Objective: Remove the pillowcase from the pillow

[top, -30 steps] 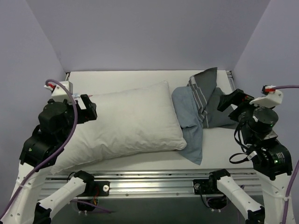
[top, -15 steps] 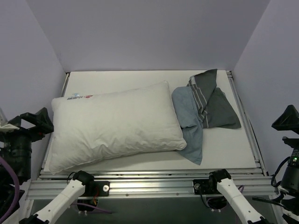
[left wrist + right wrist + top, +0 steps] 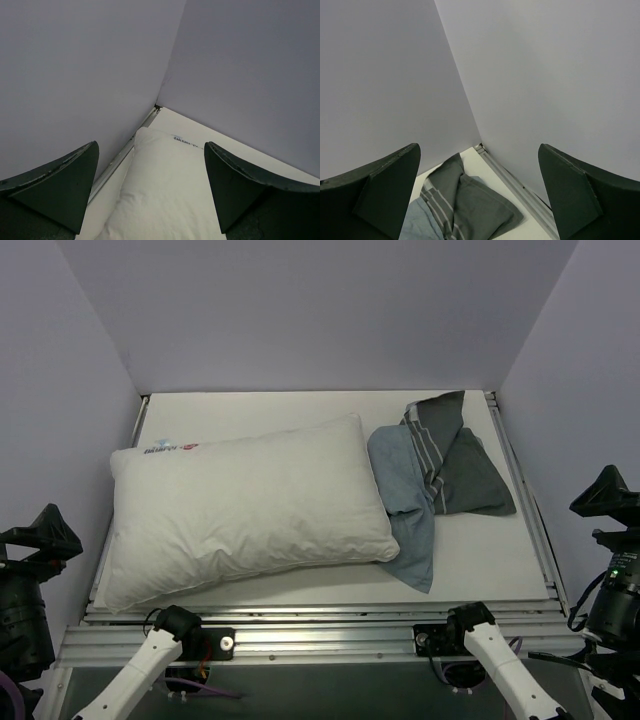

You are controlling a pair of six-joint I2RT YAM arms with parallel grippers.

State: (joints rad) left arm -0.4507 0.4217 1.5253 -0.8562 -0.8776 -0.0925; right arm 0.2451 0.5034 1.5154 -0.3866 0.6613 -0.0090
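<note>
The white pillow lies bare on the table, its red-and-blue logo near the far left corner; it also shows in the left wrist view. The pillowcase, dark grey with white stripes and a light blue side, lies crumpled to the right of the pillow, touching its right edge; it also shows in the right wrist view. My left gripper is open and empty beyond the table's left edge. My right gripper is open and empty beyond the table's right edge.
Grey-lilac walls enclose the white table on the left, back and right. A metal rail runs along the near edge, with both arm bases under it. A rail also lines the right side.
Both arms have drawn back from over the table, the left to the lower left and the right to the lower right, rising as they went. Pillow and pillowcase have not moved.
</note>
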